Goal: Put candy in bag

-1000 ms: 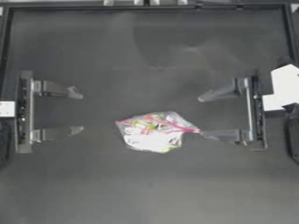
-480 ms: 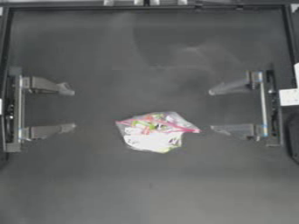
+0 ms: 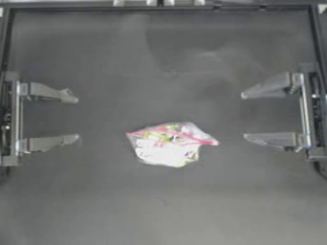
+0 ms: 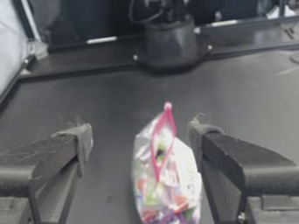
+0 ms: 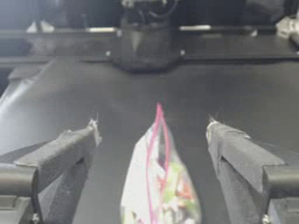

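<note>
From above, the bag (image 3: 169, 143) lies flat near the middle of the dark desk (image 3: 159, 62), its pink-red seal strip (image 3: 176, 134) running across its upper part and multicoloured sweets showing through the plastic. The left tool (image 3: 76, 118) sits at the desk's left edge and the right tool (image 3: 244, 117) at the right edge, both well apart from the bag, each with its jaws spread wide and nothing between them. No loose red-and-white candy shows anywhere on the desk in this view; whether it already lies among the sweets inside the bag cannot be told. In the left wrist view, the left tool (image 4: 140, 135) is wide open and empty, with the bag (image 4: 166, 179) resting on the desk ahead of it, framed by the jaws but touching neither. In the right wrist view, the right tool (image 5: 152, 131) is likewise wide open and empty, looking at the bag (image 5: 161, 183) from the opposite side, the seal strip (image 5: 156, 144) facing it edge-on. Judging by this, either the candy is already in and the arms are parked, or a new round is at its start; if so, the next move calls for finding a candy first, then one tool steadying the bag's mouth.
</note>
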You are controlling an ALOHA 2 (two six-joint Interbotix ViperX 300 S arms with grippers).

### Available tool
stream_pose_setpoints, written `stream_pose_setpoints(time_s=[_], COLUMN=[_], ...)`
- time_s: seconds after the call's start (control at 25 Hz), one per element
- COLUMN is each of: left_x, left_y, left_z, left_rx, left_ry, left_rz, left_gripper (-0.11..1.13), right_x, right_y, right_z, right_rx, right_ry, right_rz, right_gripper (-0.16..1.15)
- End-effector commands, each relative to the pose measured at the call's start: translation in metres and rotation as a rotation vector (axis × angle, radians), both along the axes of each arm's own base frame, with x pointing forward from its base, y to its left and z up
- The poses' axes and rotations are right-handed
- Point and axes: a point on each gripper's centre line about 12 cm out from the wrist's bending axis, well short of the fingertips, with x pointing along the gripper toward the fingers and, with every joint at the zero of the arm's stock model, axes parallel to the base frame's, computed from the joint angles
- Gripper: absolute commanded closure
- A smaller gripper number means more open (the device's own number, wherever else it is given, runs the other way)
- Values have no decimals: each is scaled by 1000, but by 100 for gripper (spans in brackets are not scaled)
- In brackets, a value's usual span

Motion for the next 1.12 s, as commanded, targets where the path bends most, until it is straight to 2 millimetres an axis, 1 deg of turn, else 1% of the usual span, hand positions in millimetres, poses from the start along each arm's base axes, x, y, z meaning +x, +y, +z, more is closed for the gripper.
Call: stream_pose_setpoints(time_s=[0.04,0.24,0.64,1.12], left_x=[-4,-11,-21,-33], left_y=[0,0,-1,-2], left_z=[8,8,11,11], left_rx=[0,-6,-10,-25], left_ry=[-34,-53,-87,-102], left_rz=[2,4,4,3], left_gripper=[5,5,5,5], right_x=[0,-4,-22,-26], right_y=[0,1,3,3], right_z=[6,10,16,15], right_rx=[-13,-15,-17,-15], right_ry=[-23,-40,-95,-109], right_rz=[3,3,3,4], right_gripper=[-3,-3,-3,-3])
